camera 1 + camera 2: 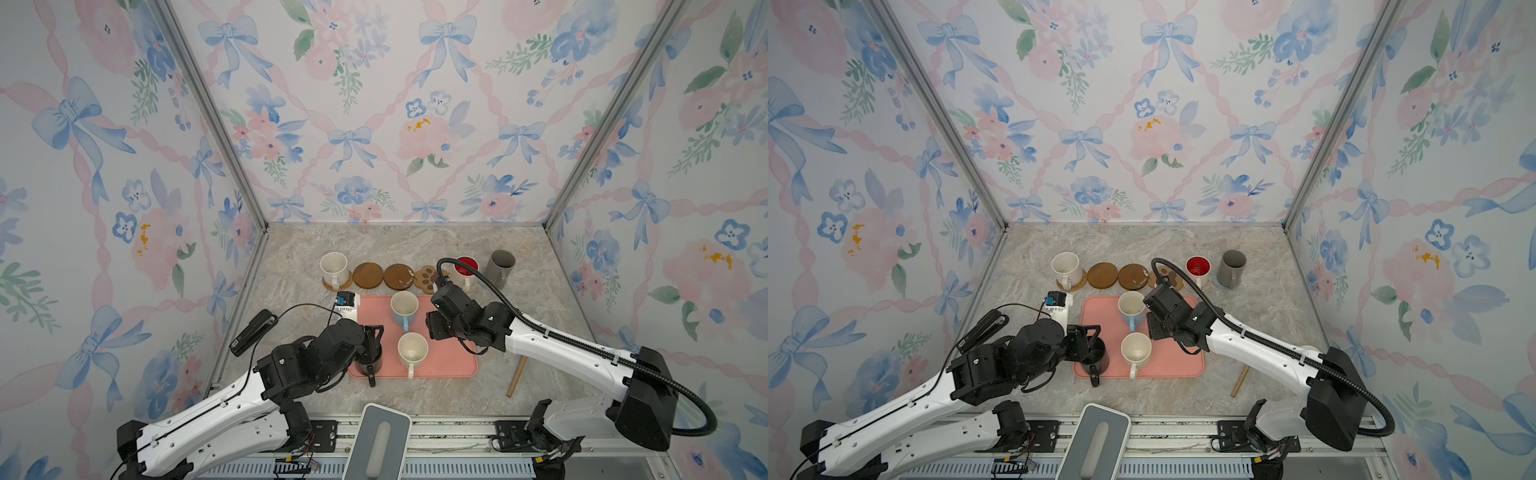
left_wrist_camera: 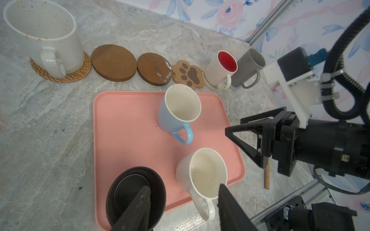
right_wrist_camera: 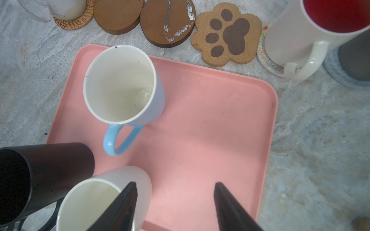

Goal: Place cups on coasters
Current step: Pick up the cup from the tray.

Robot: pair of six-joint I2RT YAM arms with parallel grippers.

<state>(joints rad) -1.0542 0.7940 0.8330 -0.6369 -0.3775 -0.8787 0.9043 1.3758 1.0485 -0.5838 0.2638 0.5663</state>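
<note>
Black mug point(image 2: 124, 186), near left on tray point(image 2: 128, 124), below half-open left gripper point(image 2: 183, 186).
Best pinched squarely on the wall before lifting; right gripper point(image 3: 175, 183) wide, empty.

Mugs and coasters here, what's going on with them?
The robot is putting mugs on coasters. The cream mug, red-lined mug and grey mug already stand on theirs; two brown coasters and the paw coaster are bare. The left arm has open jaws above the black mug on the pink tray, beside the blue mug and white mug. The right arm hovers nearby, jaws open.
</note>
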